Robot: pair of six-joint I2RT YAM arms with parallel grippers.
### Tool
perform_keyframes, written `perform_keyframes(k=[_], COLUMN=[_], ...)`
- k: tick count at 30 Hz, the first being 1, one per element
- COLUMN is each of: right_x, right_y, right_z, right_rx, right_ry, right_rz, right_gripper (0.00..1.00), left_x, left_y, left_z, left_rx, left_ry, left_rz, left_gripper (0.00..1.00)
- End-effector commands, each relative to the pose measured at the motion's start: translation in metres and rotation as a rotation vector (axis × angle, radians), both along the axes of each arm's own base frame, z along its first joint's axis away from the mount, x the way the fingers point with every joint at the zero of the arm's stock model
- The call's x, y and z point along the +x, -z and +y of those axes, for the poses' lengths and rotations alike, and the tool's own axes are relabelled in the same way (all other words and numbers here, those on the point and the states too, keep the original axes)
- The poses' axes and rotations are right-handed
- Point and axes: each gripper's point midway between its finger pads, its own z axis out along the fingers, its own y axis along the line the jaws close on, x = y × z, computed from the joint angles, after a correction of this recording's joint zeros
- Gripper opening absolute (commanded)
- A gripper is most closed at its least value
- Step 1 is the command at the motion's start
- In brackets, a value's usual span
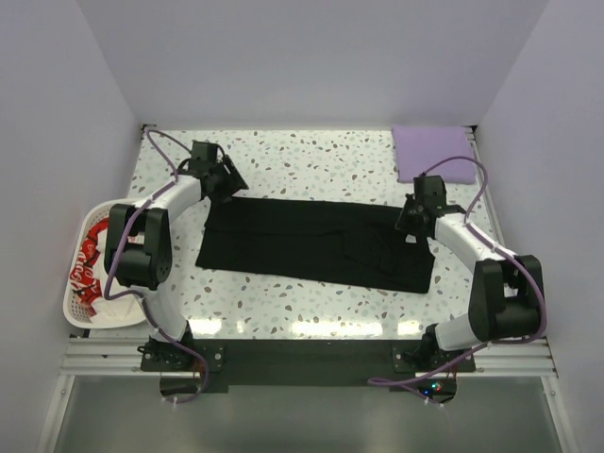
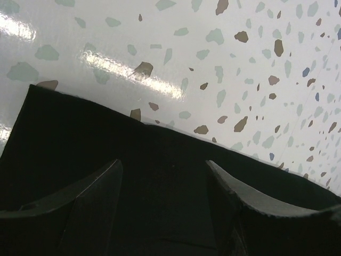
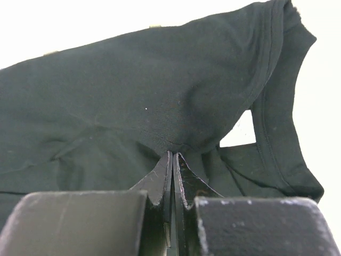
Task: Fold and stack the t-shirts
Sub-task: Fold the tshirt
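Note:
A black t-shirt (image 1: pixel 311 243) lies flat as a long strip across the middle of the table. My left gripper (image 1: pixel 226 189) hovers open over its far left corner; in the left wrist view both fingers (image 2: pixel 250 197) stand wide apart above the dark cloth (image 2: pixel 80 138), with nothing between them. My right gripper (image 1: pixel 408 226) is at the shirt's right end. Its fingertips (image 3: pixel 173 154) are pressed together, pinching a pucker of black fabric (image 3: pixel 133 90) by the collar. A lavender t-shirt (image 1: pixel 434 151) lies folded at the far right corner. A red t-shirt with white markings (image 1: pixel 92 260) sits crumpled in the basket.
A white slotted plastic basket (image 1: pixel 71 302) hangs off the table's left edge beside the left arm. White walls close in the speckled table (image 1: pixel 311 160) on the left, back and right. A metal rail runs along the near edge by the arm bases.

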Motion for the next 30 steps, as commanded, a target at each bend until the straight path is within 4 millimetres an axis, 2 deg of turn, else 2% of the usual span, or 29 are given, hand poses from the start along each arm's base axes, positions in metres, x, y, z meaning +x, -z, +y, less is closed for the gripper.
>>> perform_keyframes(k=[1, 3, 8, 11, 14, 15, 16, 19, 22, 24, 25, 27, 28, 30], right_x=[-0.006, -0.008, -0.011, -0.013, -0.01, -0.007, -0.008, -0.004, -0.004, -0.007, -0.009, -0.012, -0.015, -0.014], right_y=[0.021, 0.033, 0.044, 0.04, 0.021, 0.007, 0.002, -0.023, -0.041, -0.044, -0.044, -0.041, -0.04, -0.032], right_z=[0.009, 0.01, 0.009, 0.007, 0.004, 0.003, 0.003, 0.003, 0.017, 0.04, 0.058, 0.076, 0.092, 0.106], right_rx=[0.025, 0.035, 0.028, 0.013, 0.001, -0.001, -0.005, -0.009, 0.003, 0.005, 0.007, -0.005, -0.007, -0.022], right_ry=[-0.029, -0.029, -0.027, -0.026, -0.021, -0.022, -0.023, -0.033, -0.077, -0.143, -0.196, -0.241, -0.284, -0.312], right_rz=[0.046, 0.078, 0.103, 0.102, 0.062, 0.026, 0.02, -0.041, -0.092, -0.106, -0.114, -0.114, -0.119, -0.108], right_gripper=[0.0, 0.0, 0.01, 0.08, 0.22, 0.25, 0.31, 0.36, 0.37, 0.38, 0.38, 0.38, 0.38, 0.38], left_x=[0.003, 0.003, -0.003, -0.009, -0.018, -0.02, -0.027, -0.035, -0.047, -0.052, -0.053, -0.053, -0.053, -0.052], left_y=[-0.002, -0.004, -0.003, -0.003, -0.003, -0.008, -0.003, -0.009, -0.004, -0.002, 0.0, 0.002, 0.003, 0.007], left_z=[-0.007, -0.006, -0.005, -0.005, -0.005, -0.005, -0.004, 0.0, 0.008, 0.013, 0.018, 0.022, 0.022, 0.023], left_rx=[-0.013, -0.012, -0.006, -0.007, -0.007, -0.006, -0.003, 0.003, 0.026, 0.037, 0.056, 0.065, 0.061, 0.047], left_ry=[0.024, 0.024, 0.03, 0.037, 0.042, 0.04, 0.035, 0.007, -0.037, -0.066, -0.088, -0.106, -0.113, -0.117], left_rz=[-0.015, -0.018, -0.004, -0.003, 0.0, -0.009, 0.006, -0.01, 0.007, 0.016, 0.023, 0.031, 0.037, 0.051], left_gripper=[0.68, 0.68, 0.68, 0.68, 0.68, 0.68, 0.68, 0.68, 0.69, 0.7, 0.7, 0.71, 0.71, 0.72])
